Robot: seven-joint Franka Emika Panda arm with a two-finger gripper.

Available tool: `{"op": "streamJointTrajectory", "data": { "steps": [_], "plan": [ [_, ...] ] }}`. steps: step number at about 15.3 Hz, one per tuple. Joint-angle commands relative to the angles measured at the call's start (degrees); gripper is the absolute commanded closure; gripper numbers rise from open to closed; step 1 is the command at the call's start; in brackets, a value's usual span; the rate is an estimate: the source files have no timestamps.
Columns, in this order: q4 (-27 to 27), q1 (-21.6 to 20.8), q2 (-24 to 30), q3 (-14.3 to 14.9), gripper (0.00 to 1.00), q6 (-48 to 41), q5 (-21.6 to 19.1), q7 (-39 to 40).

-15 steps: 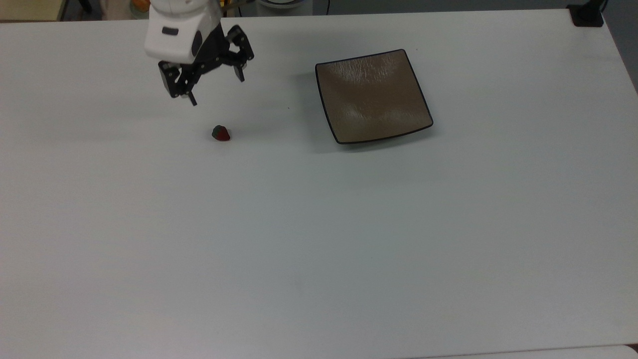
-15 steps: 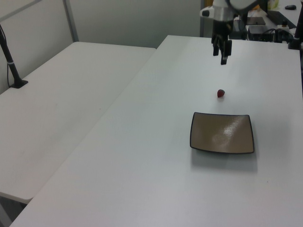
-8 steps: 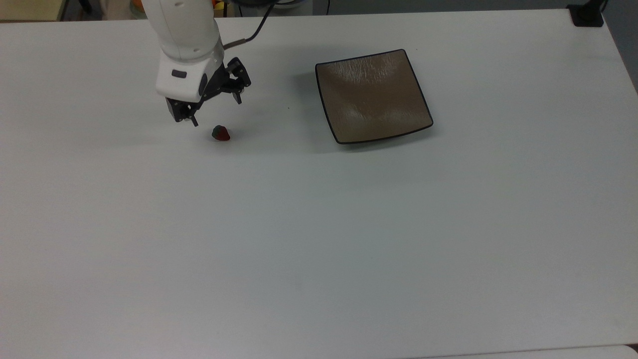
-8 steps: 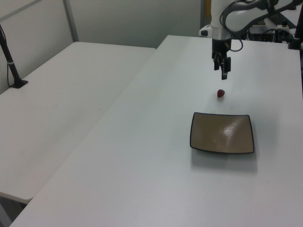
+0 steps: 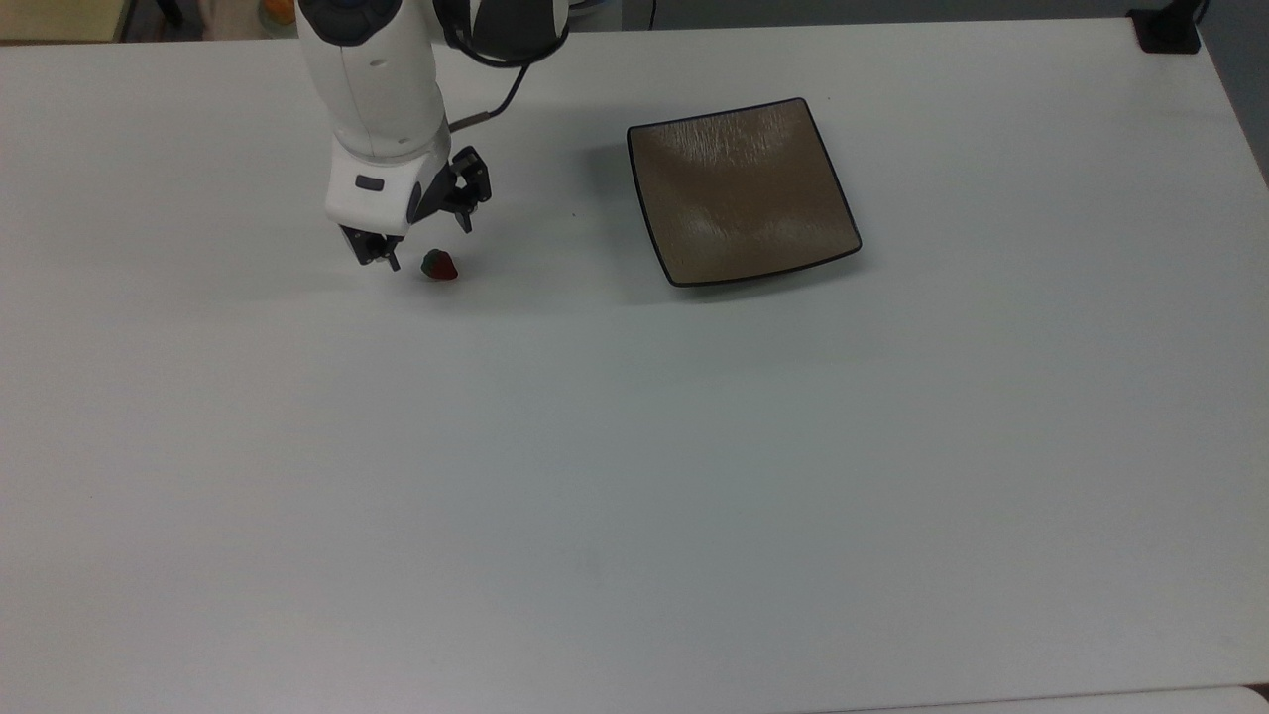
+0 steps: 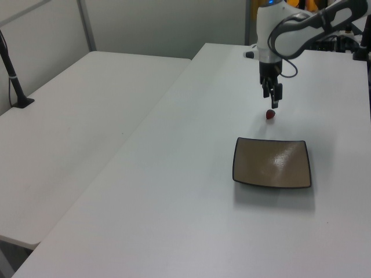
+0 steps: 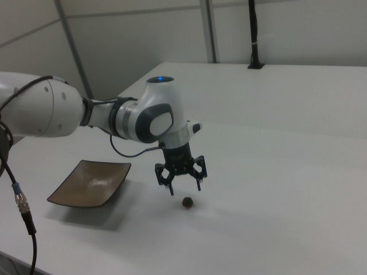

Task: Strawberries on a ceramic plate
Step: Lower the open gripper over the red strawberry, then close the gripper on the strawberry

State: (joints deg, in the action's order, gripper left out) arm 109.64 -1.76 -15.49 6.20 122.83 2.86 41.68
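My gripper (image 5: 428,244) hangs spread just above the strawberry (image 5: 439,265). I judge the strawberry light and soft, so I would pinch its red flanks gently.

White table (image 5: 634,476); black post (image 6: 13,72), perhaps clamped.

The strawberry (image 6: 270,114) looked like a tiny red dot in the left view, too small to show its leafy cap. The white arm (image 5: 382,79) was cut off by the top edge in the top view. In the right view, the arm (image 7: 51,114) ran off the right view's left edge.
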Motion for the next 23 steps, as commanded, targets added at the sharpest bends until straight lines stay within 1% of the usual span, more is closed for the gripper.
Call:
{"op": "streamJointTrajectory", "data": {
  "steps": [1, 2, 4, 6, 7, 12, 13, 16, 17, 18, 19, 21, 23],
  "plan": [
    [3.74, -0.09, 0.90, 0.13, 0.28, 4.96, 1.00, 0.77],
    [3.74, -0.18, 0.55, 0.13, 0.29, 4.96, 1.61, 0.77],
    [3.83, -0.18, 0.11, 0.13, 0.35, 4.96, 2.93, 0.77],
    [4.53, -0.18, 0.02, 0.13, 0.35, 5.40, 3.02, 0.77],
    [4.62, -0.18, -0.07, 0.13, 0.40, 5.66, 3.11, 0.77],
    [4.89, -0.18, -0.68, 0.13, 0.40, 6.28, 3.20, 0.77],
    [4.89, -0.18, -0.69, 0.13, 0.43, 6.28, 3.29, 0.77],
    [4.89, -0.18, -0.69, 0.13, 0.59, 6.28, 3.73, 0.77],
    [4.89, -0.18, -0.69, 0.13, 0.68, 6.28, 4.16, 0.77],
    [4.89, -0.18, -0.69, 0.13, 0.75, 6.28, 4.52, 0.77],
    [4.89, -0.26, -0.69, 0.13, 0.85, 6.28, 4.87, 0.77],
    [4.89, -0.26, -0.69, 0.13, 0.99, 6.19, 4.87, 0.77],
    [4.80, -0.35, -0.51, 0.13, 1.00, 5.84, 4.87, 0.77]
  ]
}}
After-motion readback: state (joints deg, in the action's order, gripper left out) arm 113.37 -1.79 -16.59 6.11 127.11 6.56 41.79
